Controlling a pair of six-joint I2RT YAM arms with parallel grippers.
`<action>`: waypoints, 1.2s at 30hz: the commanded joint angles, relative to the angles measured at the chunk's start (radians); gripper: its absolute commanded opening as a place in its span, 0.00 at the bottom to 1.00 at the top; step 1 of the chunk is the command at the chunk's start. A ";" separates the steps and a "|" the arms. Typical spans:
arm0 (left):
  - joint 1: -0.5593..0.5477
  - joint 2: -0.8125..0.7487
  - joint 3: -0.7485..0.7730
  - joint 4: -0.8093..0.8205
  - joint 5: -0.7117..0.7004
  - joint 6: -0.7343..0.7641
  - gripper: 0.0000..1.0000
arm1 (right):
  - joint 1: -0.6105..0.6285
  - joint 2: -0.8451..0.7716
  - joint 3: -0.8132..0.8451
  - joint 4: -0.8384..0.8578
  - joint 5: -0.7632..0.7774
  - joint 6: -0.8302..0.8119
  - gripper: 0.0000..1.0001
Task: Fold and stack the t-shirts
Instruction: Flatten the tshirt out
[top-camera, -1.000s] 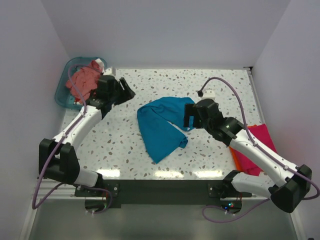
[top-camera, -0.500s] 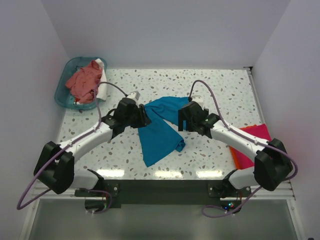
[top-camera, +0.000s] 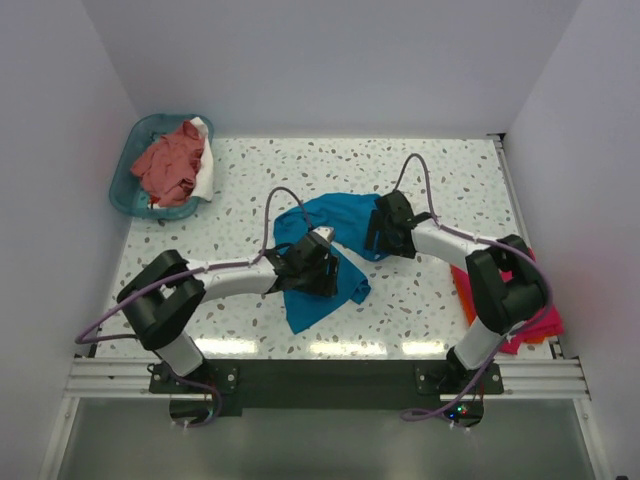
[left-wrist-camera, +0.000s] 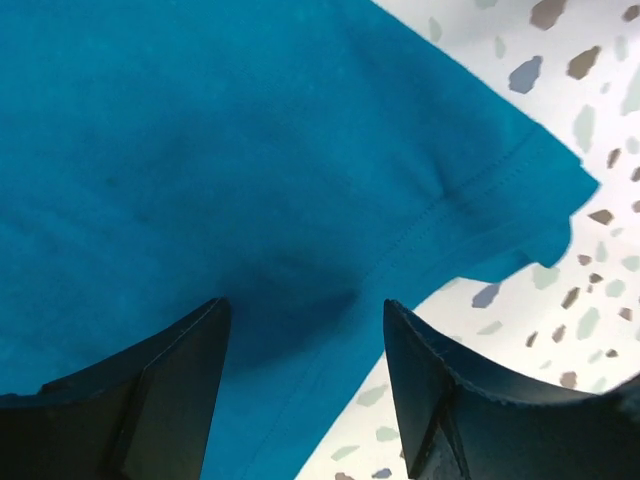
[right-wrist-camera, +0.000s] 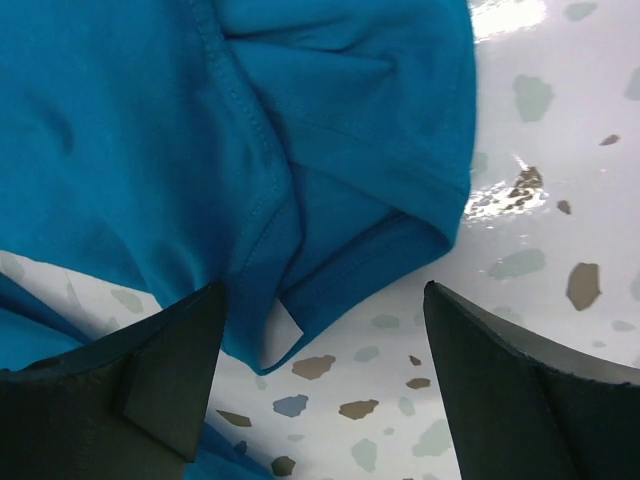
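Note:
A large teal-blue t-shirt (top-camera: 315, 288) lies crumpled in the middle of the speckled table (top-camera: 250, 190). My left gripper (top-camera: 318, 272) is low over its lower part. In the left wrist view the gripper (left-wrist-camera: 305, 340) is open, with the shirt's hemmed edge (left-wrist-camera: 300, 180) between the fingers. My right gripper (top-camera: 378, 238) is at the shirt's right edge. In the right wrist view it (right-wrist-camera: 325, 320) is open over a sleeve fold (right-wrist-camera: 340, 150) and bare table. A magenta-pink shirt (top-camera: 540, 322) on an orange one (top-camera: 462, 288) lies at the right, partly hidden by the right arm.
A translucent teal basket (top-camera: 135, 190) stands at the back left corner, holding a salmon-pink shirt (top-camera: 170, 162) and a white one (top-camera: 204, 172). White walls close in the table on the left, back and right.
My left arm has swung from the basket to the teal shirt's lower part. My right gripper has come down to the shirt's right edge. The shirt has bunched slightly.

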 joint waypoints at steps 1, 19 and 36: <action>-0.022 0.039 0.057 -0.011 -0.080 0.023 0.67 | 0.014 0.027 0.034 0.094 -0.043 0.045 0.82; 0.437 -0.024 0.041 -0.160 -0.155 0.049 0.00 | -0.129 0.128 0.130 -0.008 -0.017 0.035 0.00; 0.611 -0.028 0.432 -0.242 -0.055 0.140 0.51 | -0.284 -0.044 0.207 -0.102 -0.016 -0.061 0.51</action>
